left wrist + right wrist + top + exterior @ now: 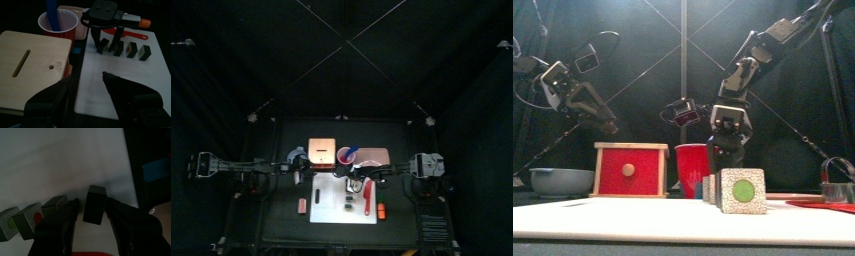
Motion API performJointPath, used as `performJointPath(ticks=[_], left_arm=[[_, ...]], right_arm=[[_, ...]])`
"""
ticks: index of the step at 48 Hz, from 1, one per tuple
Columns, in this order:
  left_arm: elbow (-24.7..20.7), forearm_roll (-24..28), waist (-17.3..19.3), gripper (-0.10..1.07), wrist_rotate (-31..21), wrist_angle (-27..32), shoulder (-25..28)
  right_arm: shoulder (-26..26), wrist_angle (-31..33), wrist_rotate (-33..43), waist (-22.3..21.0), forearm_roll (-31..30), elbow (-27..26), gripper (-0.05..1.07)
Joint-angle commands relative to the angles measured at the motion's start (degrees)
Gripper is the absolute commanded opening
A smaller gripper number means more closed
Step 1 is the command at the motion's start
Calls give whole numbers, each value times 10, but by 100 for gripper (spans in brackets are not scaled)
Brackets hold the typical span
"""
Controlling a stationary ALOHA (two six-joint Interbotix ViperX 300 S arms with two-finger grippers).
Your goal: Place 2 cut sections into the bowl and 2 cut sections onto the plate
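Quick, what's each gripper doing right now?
Left gripper: open, empty.
Right gripper: open around a cut section, not yet gripping.

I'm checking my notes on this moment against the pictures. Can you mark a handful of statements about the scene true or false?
1. The right tool is down at the row of cut sections on the white board. True.
2. One cut section stands between the right tool's open jaws. True.
3. The left tool is holding a cut section. False: its jaws stand open and empty, back from the row.
4. The red cup lies tipped over. False: it stands upright, with a blue stick-like thing inside.
5. The cut sections show green faces. True.
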Motion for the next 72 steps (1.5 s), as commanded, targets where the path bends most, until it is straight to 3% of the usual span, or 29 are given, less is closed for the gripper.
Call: performJointPath(ticks=[1,10,21,30,37,42,47,53,60,72], left_arm=[[-6,-3,2,87,0,-3,-1],[-5,-7,3,87,0,-3,-1],[-4,-17,3,87,0,3,-1],[-4,-18,3,87,0,3,-1],[-2,-18,3,87,0,4,-1],[-2,-18,3,87,0,5,-1],[-2,-18,3,87,0,7,-1],[-2,-18,3,87,-1,7,-1],[-1,-22,3,87,-1,7,-1],[0,-23,3,87,0,7,-1]], right_arm=[[-22,-3,2,-2,-2,-12,72],[-51,3,9,-4,-12,-1,50],[-149,54,31,-33,-24,66,50],[-243,62,54,-109,-68,150,50],[-294,36,54,-203,-92,219,50],[-298,-24,49,-268,-99,258,51],[-283,-68,54,-299,-93,276,51],[-255,-65,63,-316,-51,275,58],[-232,-70,86,-319,-24,275,74],[-257,-69,98,-316,-26,279,100]])
